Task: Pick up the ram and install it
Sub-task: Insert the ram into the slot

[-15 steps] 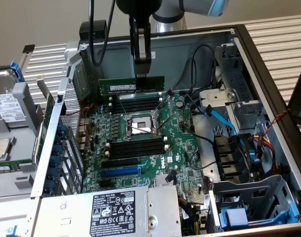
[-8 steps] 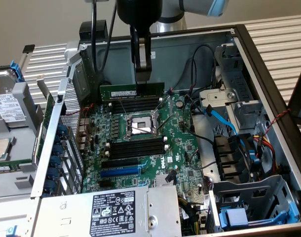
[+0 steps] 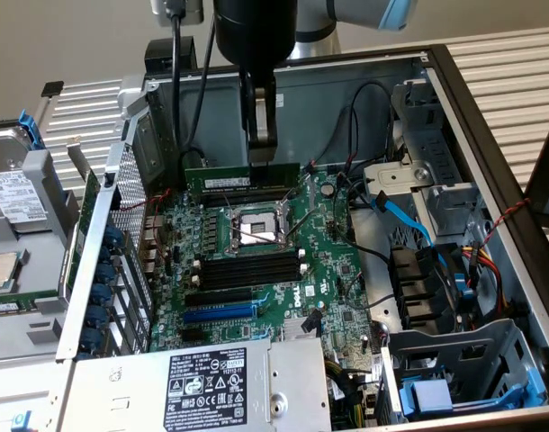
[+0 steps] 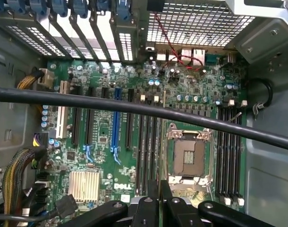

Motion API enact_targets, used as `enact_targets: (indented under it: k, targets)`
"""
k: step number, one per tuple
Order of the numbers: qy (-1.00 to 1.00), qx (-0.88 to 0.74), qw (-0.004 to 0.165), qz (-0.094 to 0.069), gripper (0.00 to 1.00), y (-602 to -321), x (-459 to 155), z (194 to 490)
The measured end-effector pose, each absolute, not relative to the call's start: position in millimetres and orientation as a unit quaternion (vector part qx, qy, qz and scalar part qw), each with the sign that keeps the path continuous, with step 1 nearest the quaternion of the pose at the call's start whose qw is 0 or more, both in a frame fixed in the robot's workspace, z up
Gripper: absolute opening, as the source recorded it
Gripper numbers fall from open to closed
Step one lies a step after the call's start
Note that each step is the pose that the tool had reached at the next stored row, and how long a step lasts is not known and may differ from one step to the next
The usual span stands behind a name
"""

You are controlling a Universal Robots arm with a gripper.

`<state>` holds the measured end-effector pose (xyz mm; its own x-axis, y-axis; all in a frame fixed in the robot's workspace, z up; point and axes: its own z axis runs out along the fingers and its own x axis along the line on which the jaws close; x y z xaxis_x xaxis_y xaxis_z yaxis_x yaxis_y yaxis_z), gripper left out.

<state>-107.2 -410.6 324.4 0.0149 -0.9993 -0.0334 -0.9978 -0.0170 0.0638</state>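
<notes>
Long green ram (image 3: 241, 178), white label, level, on edge — just above the motherboard (image 3: 339, 263)

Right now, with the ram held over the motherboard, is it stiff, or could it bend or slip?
The ram is a thin flat board, so probably stiff and light, though likely fragile. The end effector grips only its upper edge, off its middle, so it might tilt or slip if pushed sideways.

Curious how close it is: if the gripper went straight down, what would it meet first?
The gripper grips the ram, so the ram's lower edge would land first, probably on the black memory slots beside the CPU socket. Depth is unclear, so whether it lines up with a slot is uncertain.
</notes>
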Motion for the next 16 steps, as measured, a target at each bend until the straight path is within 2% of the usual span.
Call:
enact_targets:
  k: [16]
  targets:
    - [-0.701,0.712,0.010,-0.033,0.14,-410.6,-110.0,295.3]
